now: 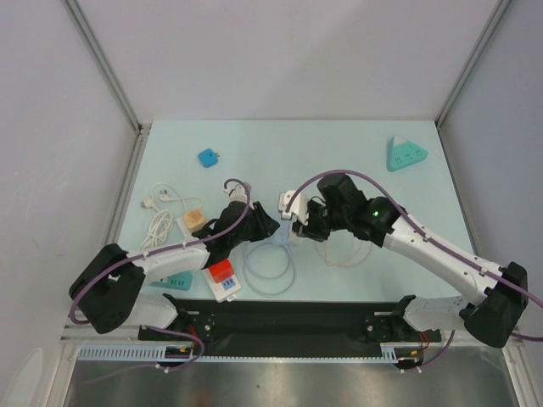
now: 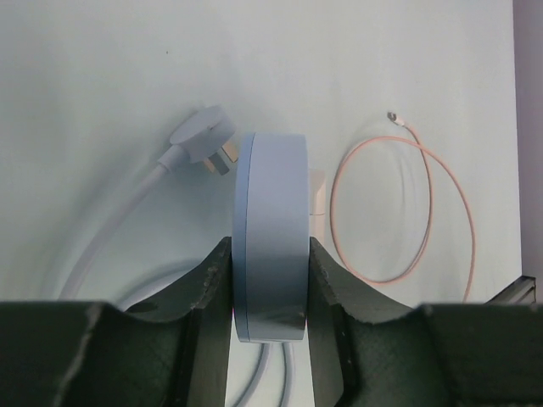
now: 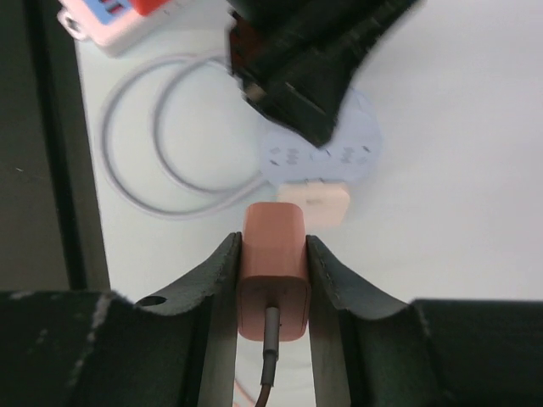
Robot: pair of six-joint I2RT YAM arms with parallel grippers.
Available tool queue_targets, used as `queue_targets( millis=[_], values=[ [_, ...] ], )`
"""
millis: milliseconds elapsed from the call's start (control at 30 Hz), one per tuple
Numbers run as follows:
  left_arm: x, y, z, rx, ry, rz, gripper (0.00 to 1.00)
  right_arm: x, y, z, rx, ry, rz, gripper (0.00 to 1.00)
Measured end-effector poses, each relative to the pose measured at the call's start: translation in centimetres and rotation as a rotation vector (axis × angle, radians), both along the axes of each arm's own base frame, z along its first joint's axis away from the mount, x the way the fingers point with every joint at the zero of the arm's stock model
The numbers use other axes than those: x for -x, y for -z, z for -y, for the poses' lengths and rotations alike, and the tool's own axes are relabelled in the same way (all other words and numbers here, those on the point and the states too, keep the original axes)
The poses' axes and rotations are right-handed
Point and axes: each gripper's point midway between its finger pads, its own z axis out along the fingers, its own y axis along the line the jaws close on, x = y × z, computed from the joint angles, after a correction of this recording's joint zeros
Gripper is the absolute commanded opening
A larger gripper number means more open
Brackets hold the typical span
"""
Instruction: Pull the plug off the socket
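Observation:
A round pale-blue socket (image 2: 271, 237) stands on edge, and my left gripper (image 2: 271, 292) is shut on its two flat faces. In the right wrist view its face (image 3: 356, 144) shows beyond my fingers, with a cream block (image 3: 316, 203) standing out from its lower part. That block also shows in the left wrist view (image 2: 316, 191). My right gripper (image 3: 271, 280) is shut on a salmon-pink plug (image 3: 273, 254) with a cable at its back. The plug points at the cream block; whether they touch is unclear. In the top view both grippers (image 1: 270, 227) (image 1: 299, 231) meet mid-table, hiding the socket.
A white plug (image 2: 202, 136) with a looped white cable lies left of the socket. A thin pink cable loop (image 2: 428, 195) lies to its right. A white power strip with red and blue parts (image 1: 222, 278), a teal triangular socket (image 1: 405, 153), a blue adapter (image 1: 208, 158) and a white cable bundle (image 1: 159, 216) lie around.

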Motion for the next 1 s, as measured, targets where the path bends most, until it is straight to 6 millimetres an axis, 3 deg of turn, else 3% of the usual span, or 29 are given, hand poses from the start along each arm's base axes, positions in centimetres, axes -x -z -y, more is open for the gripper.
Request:
queue_targets(
  millis=[167, 333, 567, 700, 867, 1000],
  values=[
    [-0.3, -1.1, 0.5, 0.013, 0.039, 0.055, 0.0, -3.7, -1.0, 3.6, -0.049, 0.134, -0.019, 0.0],
    [-0.2, -3.8, 0.8, 0.038, 0.086, 0.142, 0.0, -8.0, -3.4, 9.1, -0.132, 0.354, 0.046, 0.0],
    [0.8, -7.1, 0.1, 0.068, 0.131, 0.272, 0.0, -14.6, -4.9, 19.6, -0.22, 0.729, 0.125, 0.0],
    [1.4, -8.2, -0.3, 0.072, 0.152, 0.319, 0.0, -17.6, -5.6, 24.4, -0.257, 0.881, 0.183, 0.0],
    [1.8, -9.3, -0.3, 0.082, 0.176, 0.353, 0.0, -21.0, -6.8, 28.7, -0.272, 1.006, 0.254, 0.0],
    [2.3, -9.7, -0.6, 0.093, 0.187, 0.37, 0.0, -23.6, -8.9, 31.7, -0.286, 1.077, 0.342, 0.0]
  ],
)
